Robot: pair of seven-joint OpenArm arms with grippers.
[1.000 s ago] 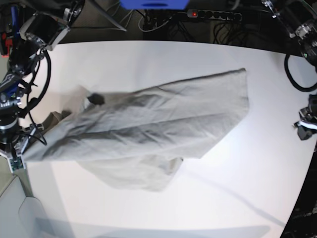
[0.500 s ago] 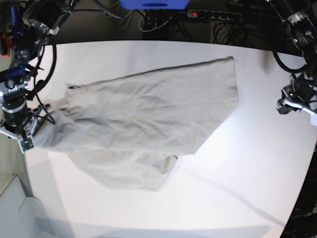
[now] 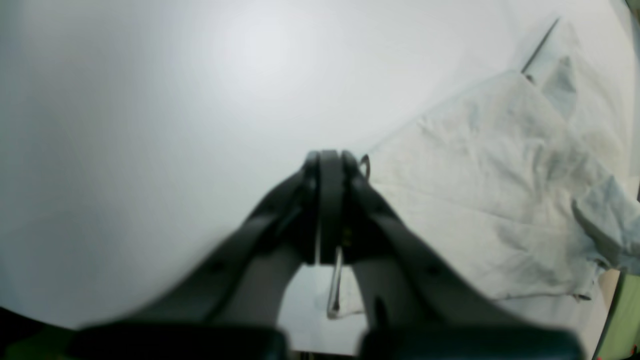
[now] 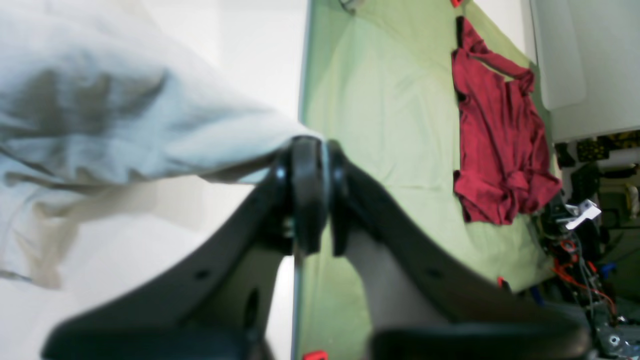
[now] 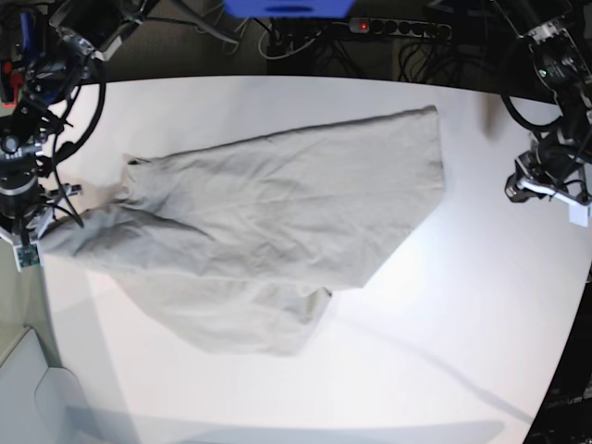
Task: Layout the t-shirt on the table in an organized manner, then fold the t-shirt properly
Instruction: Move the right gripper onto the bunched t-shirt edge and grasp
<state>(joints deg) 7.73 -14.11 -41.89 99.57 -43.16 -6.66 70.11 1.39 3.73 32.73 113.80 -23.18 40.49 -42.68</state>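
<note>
The beige t-shirt (image 5: 277, 231) lies crumpled and slanted across the white table (image 5: 462, 305), with a folded lobe at its near edge. My right gripper (image 5: 37, 242) is shut on the shirt's left end at the table's left edge. In the right wrist view the right gripper (image 4: 310, 145) pinches the cloth (image 4: 125, 115), which hangs stretched from it. My left gripper (image 5: 520, 188) is shut and empty over bare table, to the right of the shirt. In the left wrist view the left gripper (image 3: 330, 162) sits beside the shirt's edge (image 3: 500, 175), apart from it.
A green floor mat (image 4: 390, 125) with a dark red garment (image 4: 495, 125) lies beyond the table's left edge. A power strip (image 5: 398, 28), cables and a blue object (image 5: 287, 7) lie behind the far edge.
The shirt has dropped flat and slid left and toward the far side. My right gripper pulled its left end further out past the table edge. My left arm moved toward the far side, nearer to the shirt.
</note>
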